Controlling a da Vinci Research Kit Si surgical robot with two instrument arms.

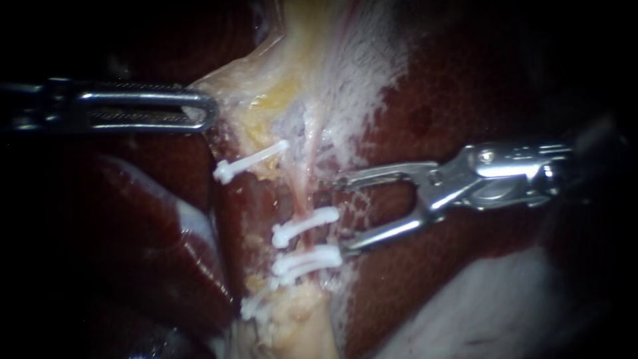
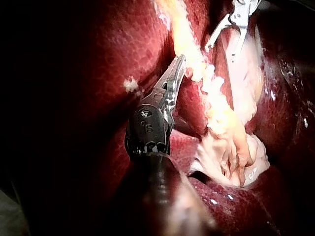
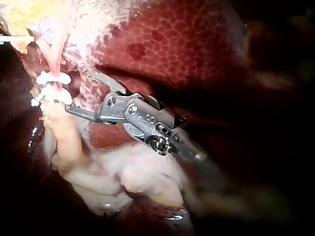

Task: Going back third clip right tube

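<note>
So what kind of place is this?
Probably a surgery practice bench: the left instrument and right instrument, thin metal tools, reach over a dark red liver, and white clips pinch a pale tube.

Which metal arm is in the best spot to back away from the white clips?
Right: the silver right instrument, jaws open, sits beside the white plastic clips; the silver left instrument is farther off.

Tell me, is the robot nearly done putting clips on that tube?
Nearly. White clips already sit across the tube. The right instrument is open and empty beside them, so clipping looks finished here. Left to do: drawing it clear away.
</note>
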